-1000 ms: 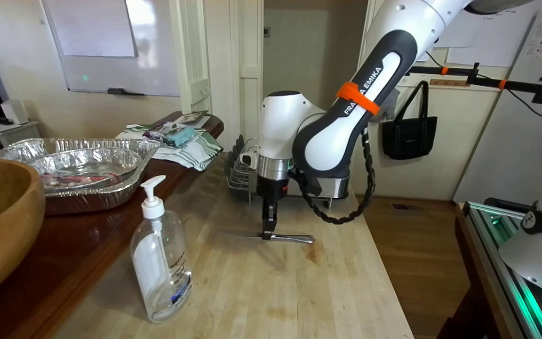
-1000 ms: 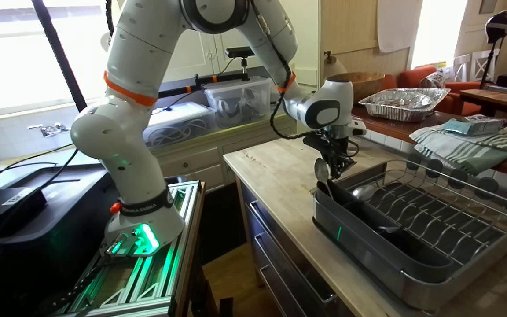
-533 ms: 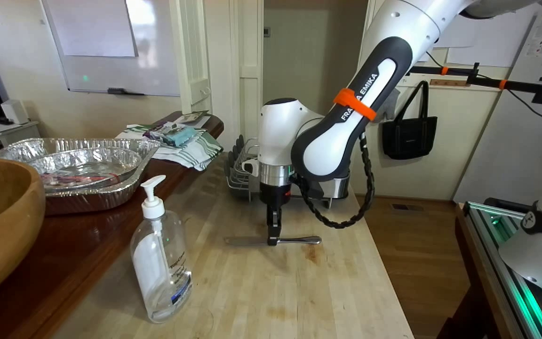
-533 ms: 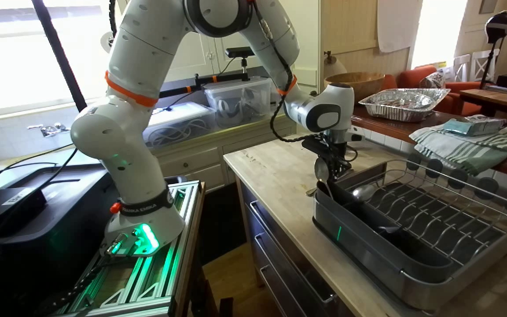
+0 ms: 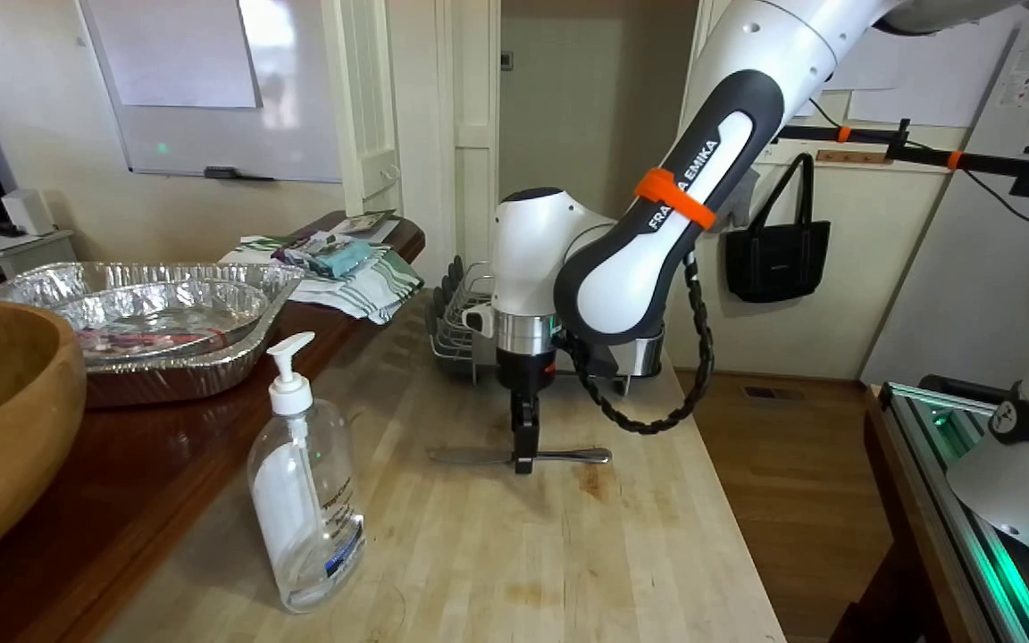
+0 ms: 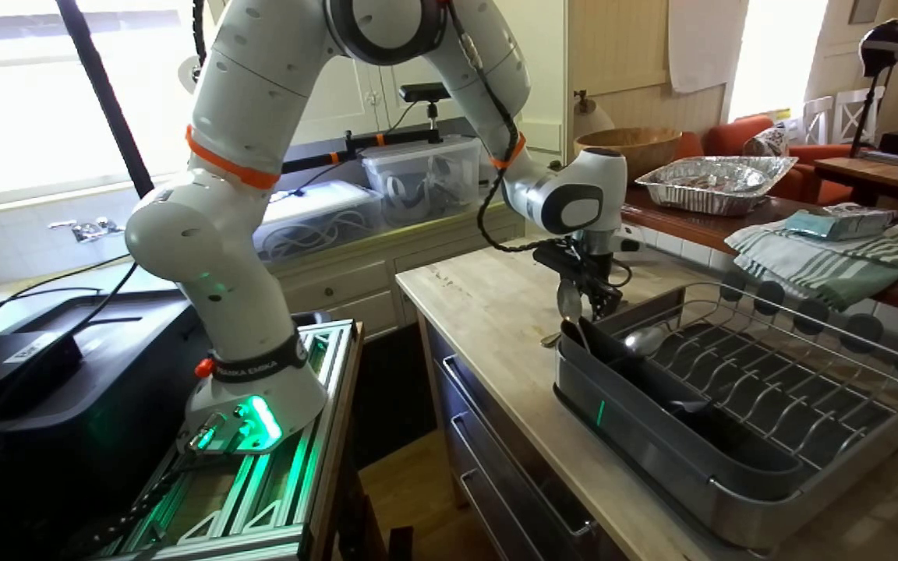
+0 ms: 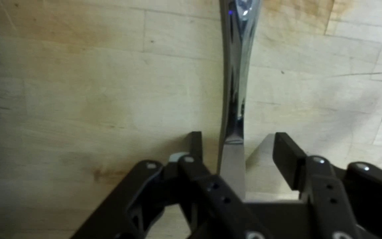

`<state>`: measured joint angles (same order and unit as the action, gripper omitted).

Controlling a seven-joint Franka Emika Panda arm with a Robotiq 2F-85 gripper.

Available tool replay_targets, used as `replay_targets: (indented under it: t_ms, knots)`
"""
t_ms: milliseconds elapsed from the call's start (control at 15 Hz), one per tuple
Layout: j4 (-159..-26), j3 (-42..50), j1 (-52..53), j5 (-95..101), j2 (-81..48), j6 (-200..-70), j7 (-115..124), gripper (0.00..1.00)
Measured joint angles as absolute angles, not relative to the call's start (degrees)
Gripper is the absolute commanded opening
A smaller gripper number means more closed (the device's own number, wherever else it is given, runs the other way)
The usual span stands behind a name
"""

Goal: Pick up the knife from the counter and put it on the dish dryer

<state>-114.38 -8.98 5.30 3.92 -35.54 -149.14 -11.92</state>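
Knife [image 7: 236, 99] lies on the counter [image 7: 95, 83], between the spread fingers of the gripper [image 7: 236, 149], a gap showing on each side in the wrist view. In an exterior view the knife's blade extends left of the gripper and its handle right. A dark wooden ledge [image 5: 166, 455] runs well to the gripper's left; next a soap bottle [image 5: 309, 527] stands left and nearer the camera, a broad stretch of wood between. The dish dryer [image 5: 641, 354] sits behind the gripper, partly hidden. Right of the handle more wood leads to the counter's edge, with floor [image 5: 800, 482] beyond. Whether the fingertips touch the wood cannot be told.
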Motion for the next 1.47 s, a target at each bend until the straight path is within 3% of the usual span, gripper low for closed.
replay_targets:
  t_ms: [133, 400, 533, 600, 1200, 1333, 1467]
  knots:
    - [-114.8, -8.7, 5.3, 3.9, -35.4, -149.0, -11.8, 1.0]
    - [-116.0, -8.4, 5.4, 3.9, -34.9, -146.6, -11.7, 1.0]
    - [-116.4, -8.4, 5.5, 4.0, -34.7, -145.2, -11.7, 0.75]
    - [-116.5, -8.4, 5.6, 4.0, -34.5, -144.6, -11.7, 0.74]
    - [-117.0, -6.8, 6.5, 4.3, -32.9, -143.5, -11.3, 0.04]
    - [-117.0, -6.6, 6.6, 4.3, -32.9, -143.5, -11.2, 0.0]
    - [-117.0, -6.6, 6.7, 4.4, -32.8, -143.4, -11.2, 0.04]
